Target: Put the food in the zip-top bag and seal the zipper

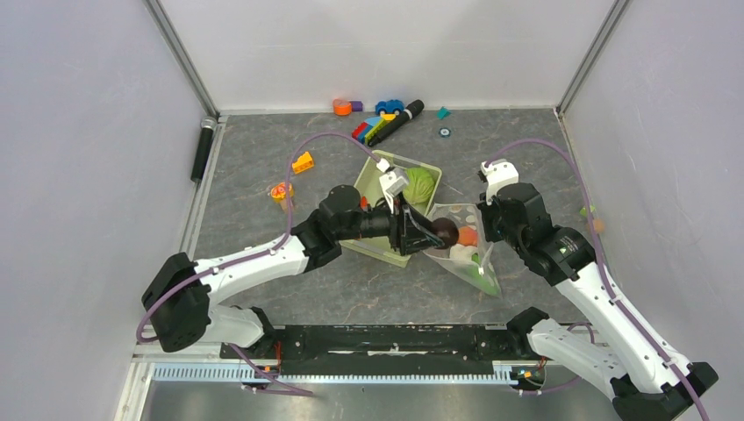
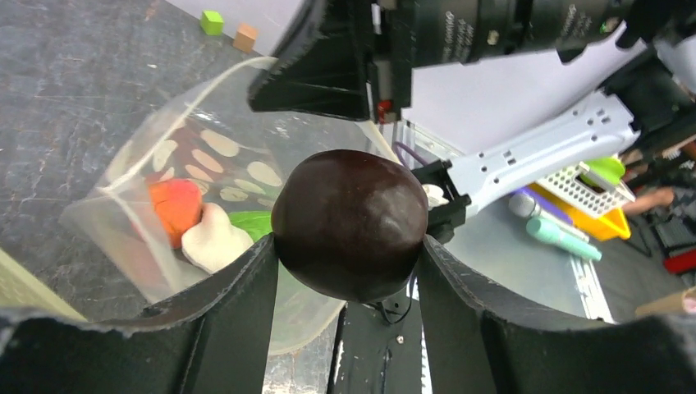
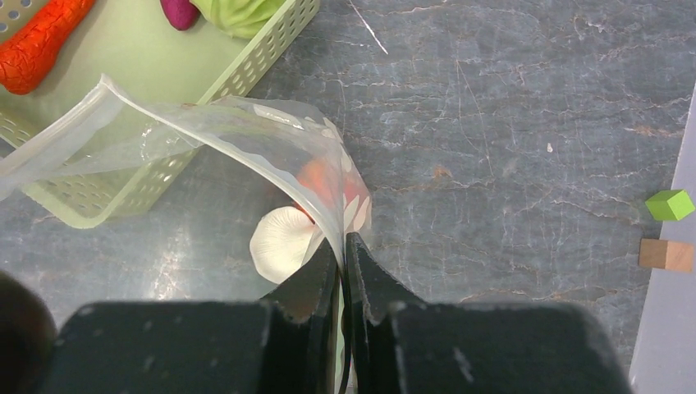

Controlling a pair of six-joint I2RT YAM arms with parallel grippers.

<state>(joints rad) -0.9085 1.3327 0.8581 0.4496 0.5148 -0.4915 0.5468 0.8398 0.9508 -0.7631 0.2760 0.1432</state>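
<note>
- Table (image 1: 263, 175): the work area. Basket and bag lie side by side mid-table, within reach of both arms.
- Basket (image 1: 383, 247): holds the food not yet moved. Its near corner is tucked just under the bag's lip, so the transfer looks short.
- Bag (image 3: 246, 131): lies right of the basket with its mouth facing the basket. The top film is lifted into a tent. My read is that this keeps the mouth gaping so food can go straight in.
- Cabbage (image 1: 421, 184): in the basket, the biggest item left. It will likely need the widest mouth.
- Ball (image 2: 349, 222): off the table, right at the bag mouth, between basket and bag. It looks like the item going in now.
- Carrot (image 3: 37, 41) and eggplant (image 3: 179, 10): in the basket, untouched.
- Peach (image 2: 175, 207), white piece (image 2: 212, 240), cucumber (image 2: 250, 222): already inside the bag, the first two just inside the mouth, the cucumber toward the closed end.
- Zipper (image 3: 57, 131): the strip along the lifted lip. It is unsealed, and sealing comes last.
- Left claw (image 2: 349, 246): about half spread and clamped on the ball. Both fingers press its sides, aimed into the bag opening.
- Right claw (image 3: 343, 246): nearly clenched, pinching the bag's top film between its fingertips. It grips nothing else and acts as the prop for the mouth.
- Judgement: roughly half the food is loaded. The risk is the film slipping from the pinch and the mouth collapsing.
</note>
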